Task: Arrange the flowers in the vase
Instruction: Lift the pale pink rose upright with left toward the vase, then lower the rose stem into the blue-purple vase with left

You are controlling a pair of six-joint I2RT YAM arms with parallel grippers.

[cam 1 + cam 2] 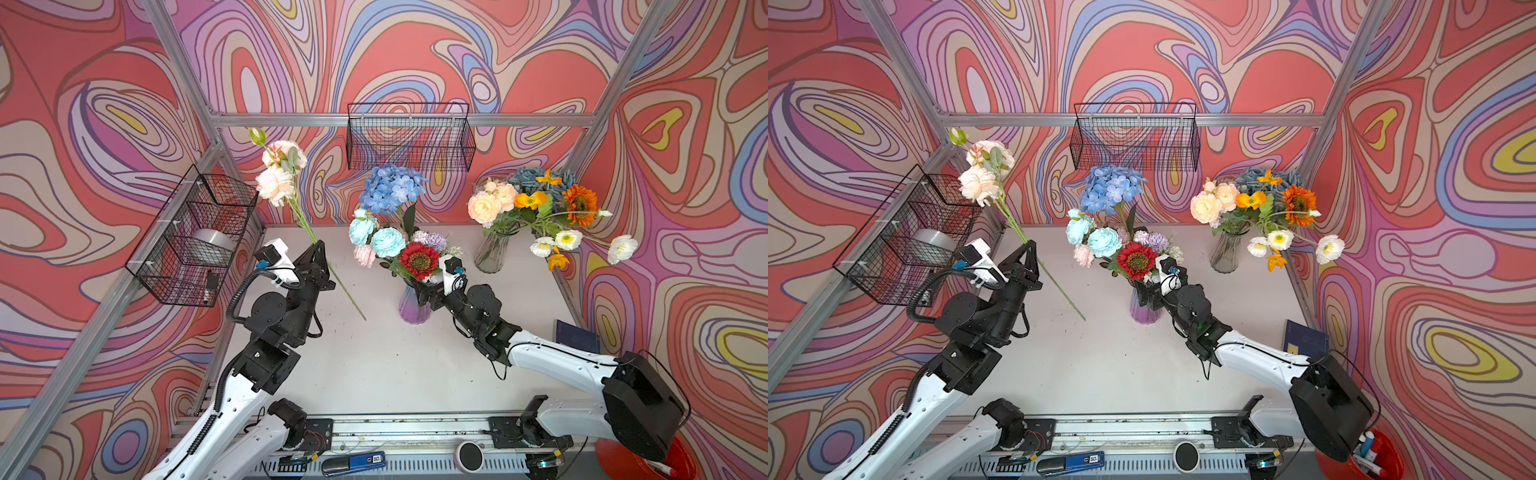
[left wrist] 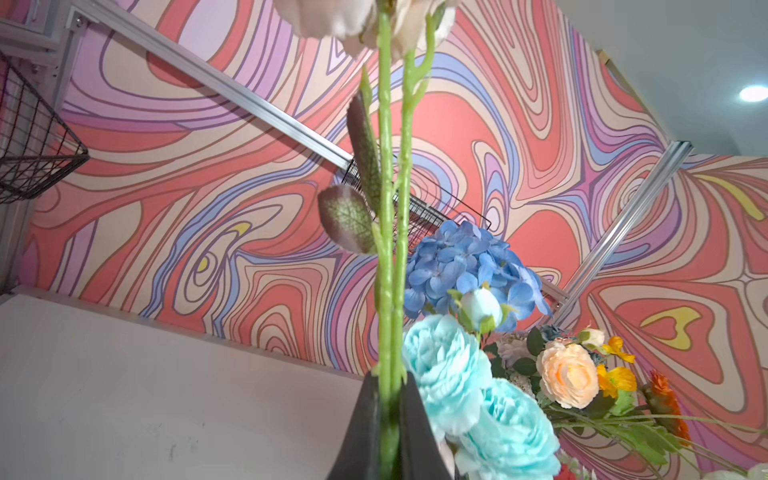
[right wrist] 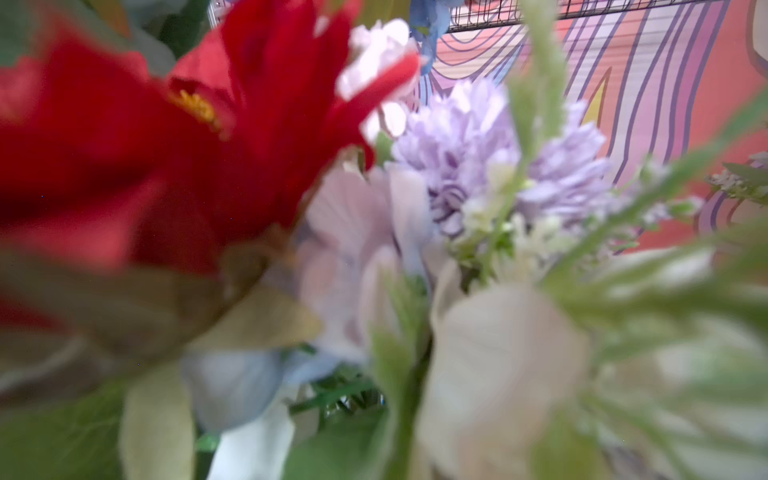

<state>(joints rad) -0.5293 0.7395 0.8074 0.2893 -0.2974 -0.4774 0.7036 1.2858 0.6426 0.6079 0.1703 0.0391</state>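
Observation:
My left gripper [image 1: 318,250] [image 1: 1030,250] [image 2: 389,411] is shut on the green stem [image 2: 386,257] of a peach flower [image 1: 276,183], held up at the left; its lower end [image 1: 347,296] slants down toward the table. The purple vase [image 1: 412,311] [image 1: 1145,313] stands mid-table holding blue [image 1: 390,189], aqua, lilac and red flowers [image 1: 419,259]. My right gripper [image 1: 424,293] [image 1: 1149,293] sits at the vase's neck, open. In the right wrist view its fingers are hidden by a red flower [image 3: 166,145] and lilac blooms [image 3: 478,145].
A clear glass vase [image 1: 491,252] at the back right holds peach, orange and white flowers [image 1: 540,208]. Wire baskets hang on the back wall [image 1: 409,137] and the left wall [image 1: 195,237]. A blue book [image 1: 577,334] leans at the right edge.

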